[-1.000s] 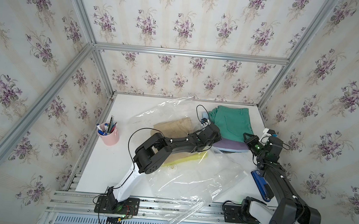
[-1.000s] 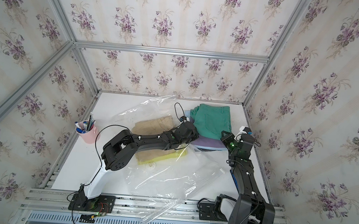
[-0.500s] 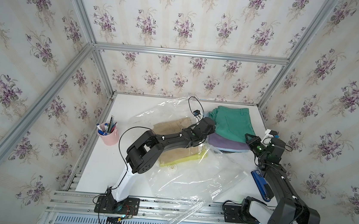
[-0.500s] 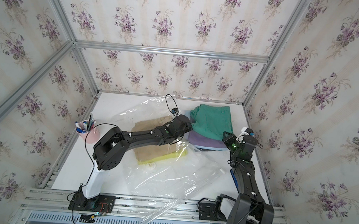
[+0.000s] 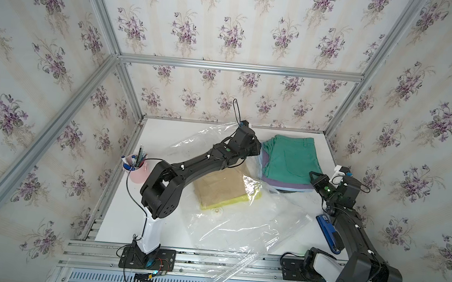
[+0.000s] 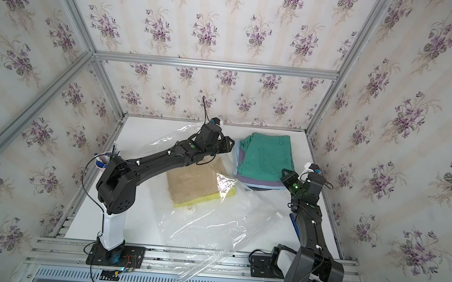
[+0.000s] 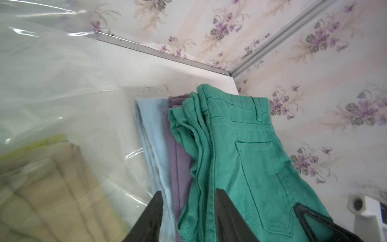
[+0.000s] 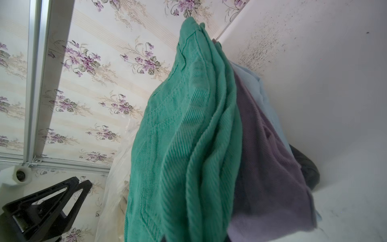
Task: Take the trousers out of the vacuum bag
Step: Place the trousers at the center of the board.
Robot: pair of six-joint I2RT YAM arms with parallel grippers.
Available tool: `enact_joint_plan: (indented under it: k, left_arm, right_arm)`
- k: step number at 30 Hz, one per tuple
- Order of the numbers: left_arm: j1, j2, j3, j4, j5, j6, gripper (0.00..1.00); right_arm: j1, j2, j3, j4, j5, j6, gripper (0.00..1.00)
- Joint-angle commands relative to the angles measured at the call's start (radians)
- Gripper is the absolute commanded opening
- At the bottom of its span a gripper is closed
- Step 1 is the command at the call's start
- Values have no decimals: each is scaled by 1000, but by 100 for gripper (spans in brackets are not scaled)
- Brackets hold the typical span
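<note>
In both top views the vacuum bag lies flat and crinkled on the white table, and all positions below are given relative to it. Inside the bag, the khaki trousers lie on the yellow trousers. Outside the bag, just beside its far right edge, sits a stack with the teal green trousers on top, then the purple trousers, the light blue trousers and the dark grey trousers. The left gripper hangs over the bag's far edge, just beside the stack. The right gripper stands off the bag, at the stack's outer near corner. In the left wrist view the left gripper has its jaws apart and grasps nothing. The folded edges of the teal green trousers, purple trousers and light blue trousers show past the gap; contact cannot be determined. The khaki trousers appear blurred behind the bag film. In the right wrist view the right gripper is clenched on the teal green trousers.
</note>
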Motion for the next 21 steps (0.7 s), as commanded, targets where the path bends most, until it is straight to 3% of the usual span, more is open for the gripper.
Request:
enact_joint_plan:
  k: [1,5,10,21]
  left_arm:
    - [4,57,104,-186,234,186,65]
    - [11,159,250,-318,292,248,87]
    - [12,258,348,-351,370,224,98]
    - [9,421,552,-310,433,163,95]
  right_arm:
    - [-4,-4,-12,-28,6,-40,0]
    - [-6,6,-19,-45,23,-54,0]
    - [-6,8,-5,-58,24,-60,0]
    - [-7,20,-5,-54,21,-66,0]
